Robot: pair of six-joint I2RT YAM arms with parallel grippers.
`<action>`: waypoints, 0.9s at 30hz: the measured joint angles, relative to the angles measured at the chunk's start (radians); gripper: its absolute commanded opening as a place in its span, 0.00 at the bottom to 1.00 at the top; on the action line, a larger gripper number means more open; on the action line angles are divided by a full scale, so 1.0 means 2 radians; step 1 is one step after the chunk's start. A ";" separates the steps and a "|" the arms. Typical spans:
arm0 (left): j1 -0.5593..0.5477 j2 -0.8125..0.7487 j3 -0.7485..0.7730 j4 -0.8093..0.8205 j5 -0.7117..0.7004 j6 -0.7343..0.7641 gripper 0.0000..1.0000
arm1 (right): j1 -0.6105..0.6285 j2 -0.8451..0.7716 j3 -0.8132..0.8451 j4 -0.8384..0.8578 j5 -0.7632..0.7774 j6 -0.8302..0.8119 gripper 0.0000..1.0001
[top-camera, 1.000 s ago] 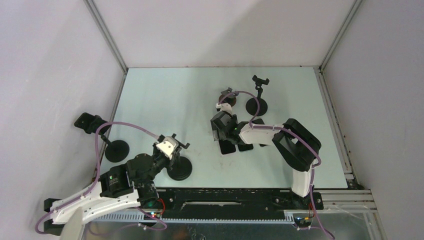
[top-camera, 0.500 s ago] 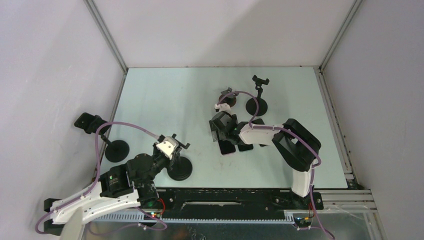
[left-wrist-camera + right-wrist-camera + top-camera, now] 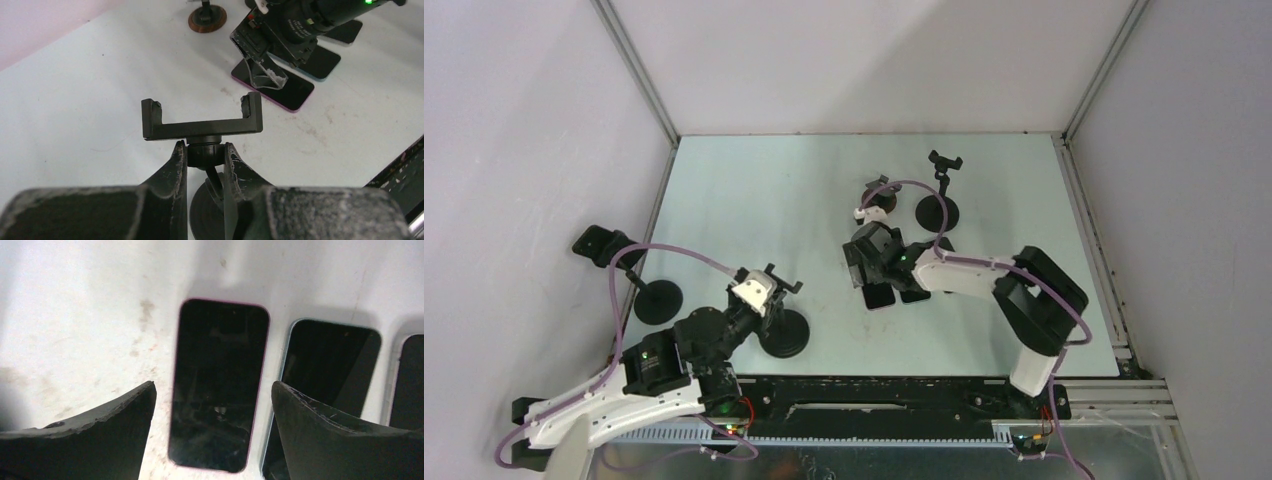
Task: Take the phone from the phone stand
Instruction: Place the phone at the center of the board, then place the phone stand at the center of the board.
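**Left gripper (image 3: 204, 152) pins the empty phone stand (image 3: 202, 127); right gripper (image 3: 214, 390) hangs open over the phone**

Nearest the bases, at about 7 o'clock on the table (image 3: 754, 190), the left fingers are closed tight on the stand's ball joint just under its cradle. This probably anchors it against tipping. The cradle's arms hold nothing. At 2 o'clock from there, the pink-cased phone (image 3: 217, 385) lies flat on the table, screen up, so the task does not look done yet. The right jaws are spread wide above it, touching nothing, one to each side of its lower end. A blue-cased phone (image 3: 325, 380) lies just beside it at 3 o'clock. Farther off, towards 12 o'clock, a second stand (image 3: 941, 190) is also empty.
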State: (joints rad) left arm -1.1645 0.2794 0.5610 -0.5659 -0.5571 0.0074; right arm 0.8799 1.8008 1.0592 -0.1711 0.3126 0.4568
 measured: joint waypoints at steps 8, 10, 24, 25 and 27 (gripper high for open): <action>0.026 0.046 0.031 0.046 -0.004 0.001 0.00 | 0.039 -0.104 0.000 -0.031 0.000 -0.007 0.96; 0.063 0.073 0.050 0.060 0.017 0.002 0.00 | 0.049 -0.120 0.000 -0.046 -0.002 -0.003 0.97; 0.354 0.303 0.128 0.203 0.241 -0.005 0.01 | 0.060 -0.300 -0.073 -0.173 0.008 0.050 0.96; 0.359 0.317 0.130 0.214 0.245 -0.006 0.03 | 0.061 -0.318 -0.084 -0.182 0.009 0.056 0.96; 0.370 0.353 0.144 0.243 0.256 -0.010 0.05 | 0.063 -0.349 -0.101 -0.195 0.011 0.065 0.95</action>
State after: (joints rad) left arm -0.4236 0.9863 0.8486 -0.0792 -0.0460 -0.0120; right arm 1.0058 1.1027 0.8562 -0.5617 0.3351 0.5873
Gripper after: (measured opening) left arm 0.223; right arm 0.957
